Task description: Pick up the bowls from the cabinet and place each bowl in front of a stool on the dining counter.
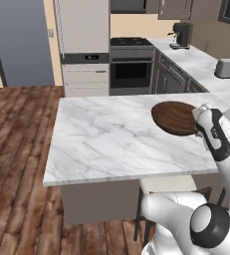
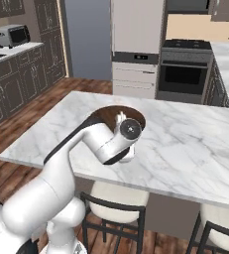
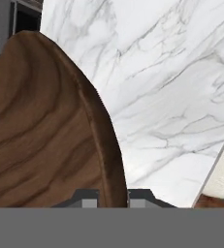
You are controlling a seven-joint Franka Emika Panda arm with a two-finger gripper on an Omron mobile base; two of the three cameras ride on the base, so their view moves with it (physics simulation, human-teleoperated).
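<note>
Looking along the tool (image 3: pixel 112 197), we saw its two small tips pressed together on the rim of the brown wooden bowl (image 3: pixel 40 126), one tip on each side of the thin edge. The bowl stuck out past the tips and off to one side of the tool, and it hung over the white marble desk (image 1: pixel 106 139), near the desk's back edge.

We thought the bowl would feel hard and stiff, and not too heavy. Wood is smooth, so it could slip or swing if held by one spot on the rim. The rim looked like the only good place to take hold, since the bowl was too wide to grab across.

From the right base view the arm covered most of the bowl (image 2: pixel 117 114). We could not tell if the bowl's bottom touched the desk or floated just above it. A pale stool seat (image 1: pixel 169 184) peeked out under the desk's front edge, below the tool.
</note>
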